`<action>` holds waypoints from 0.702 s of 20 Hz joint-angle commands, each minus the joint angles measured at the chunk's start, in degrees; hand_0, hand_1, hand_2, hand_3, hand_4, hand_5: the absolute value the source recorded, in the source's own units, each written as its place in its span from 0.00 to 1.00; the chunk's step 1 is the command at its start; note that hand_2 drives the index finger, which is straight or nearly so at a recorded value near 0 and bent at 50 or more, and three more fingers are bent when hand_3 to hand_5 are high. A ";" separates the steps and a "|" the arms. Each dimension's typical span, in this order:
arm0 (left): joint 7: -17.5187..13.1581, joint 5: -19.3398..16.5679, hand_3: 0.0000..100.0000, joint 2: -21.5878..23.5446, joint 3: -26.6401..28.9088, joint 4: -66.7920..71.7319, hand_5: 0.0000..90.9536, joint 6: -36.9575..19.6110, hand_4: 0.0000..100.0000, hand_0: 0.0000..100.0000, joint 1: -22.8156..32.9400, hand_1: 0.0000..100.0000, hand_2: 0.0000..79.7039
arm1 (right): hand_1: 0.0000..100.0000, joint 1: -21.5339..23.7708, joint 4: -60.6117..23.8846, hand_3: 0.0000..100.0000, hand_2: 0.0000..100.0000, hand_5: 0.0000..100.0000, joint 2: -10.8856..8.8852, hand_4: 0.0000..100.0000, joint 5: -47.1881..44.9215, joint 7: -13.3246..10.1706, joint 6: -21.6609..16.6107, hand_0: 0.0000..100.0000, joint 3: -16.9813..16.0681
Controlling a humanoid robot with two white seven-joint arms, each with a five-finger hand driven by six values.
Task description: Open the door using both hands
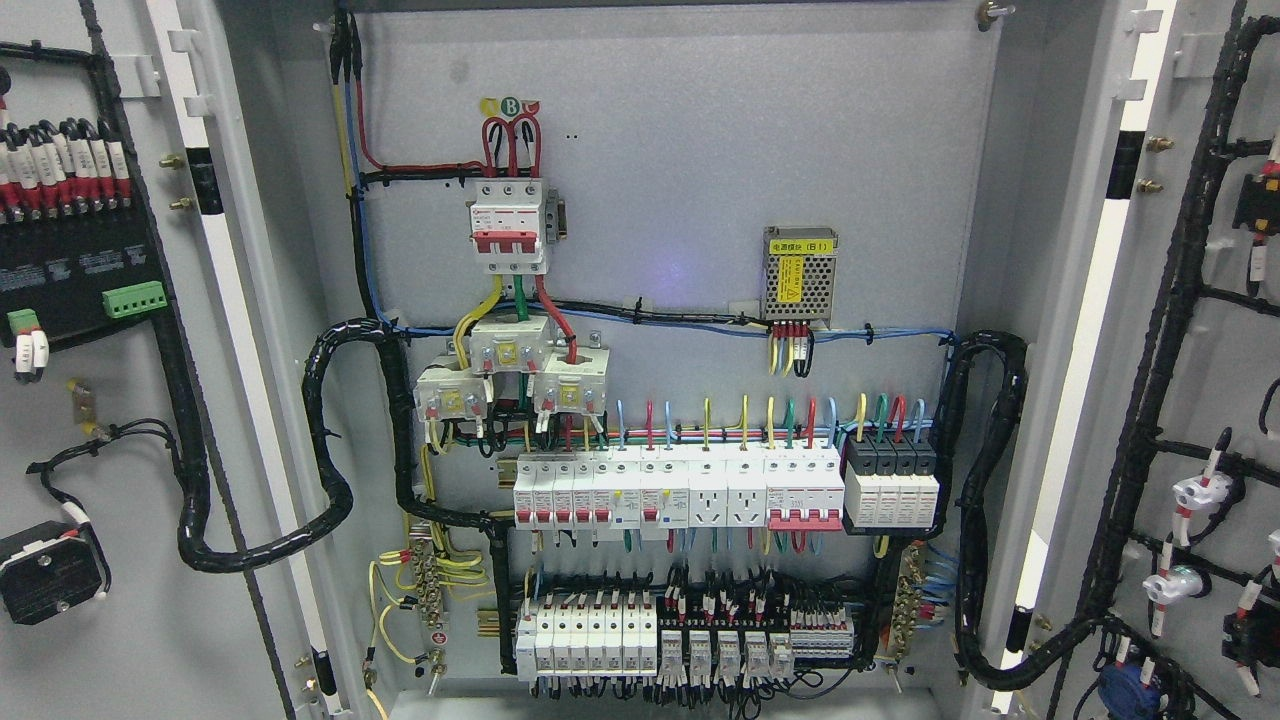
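Note:
A grey electrical cabinet stands with both doors swung wide. The left door [110, 420] shows its inner face with black modules and wire bundles. The right door [1210, 400] shows its inner face with a black cable loom and small white fittings. Between them the back panel [700, 180] carries a red-and-white main breaker [510, 225], rows of white breakers [680, 490] and coloured wiring. Neither of my hands nor either arm appears in the head view.
A thick black cable loom [330, 440] loops from the left door into the cabinet, and another [985, 500] loops at the right side. A small metal power supply [799, 273] sits at upper right of the panel. Terminal rows [690, 635] fill the bottom.

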 commanded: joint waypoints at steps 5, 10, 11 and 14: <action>0.70 -0.06 0.00 3.22 0.53 8.26 0.00 3.95 0.03 0.00 -4.02 0.00 0.00 | 0.00 -0.02 -4.37 0.00 0.00 0.00 2.06 0.00 -5.04 -0.19 -6.28 0.00 -0.21; 0.79 0.02 0.00 4.45 0.61 10.19 0.00 6.34 0.03 0.00 -5.42 0.00 0.00 | 0.00 -0.11 -4.46 0.00 0.00 0.00 2.33 0.00 -5.22 -0.11 -6.19 0.00 0.14; 0.79 -0.06 0.00 4.45 0.61 10.37 0.00 6.43 0.03 0.00 -5.42 0.00 0.00 | 0.00 -0.20 -4.46 0.00 0.00 0.00 2.24 0.00 -5.22 -0.11 -6.19 0.00 0.32; 0.79 0.02 0.00 4.98 0.61 10.55 0.00 7.48 0.03 0.00 -5.42 0.00 0.00 | 0.00 -0.72 -4.37 0.00 0.00 0.00 2.24 0.00 -5.31 -0.19 -6.19 0.00 0.15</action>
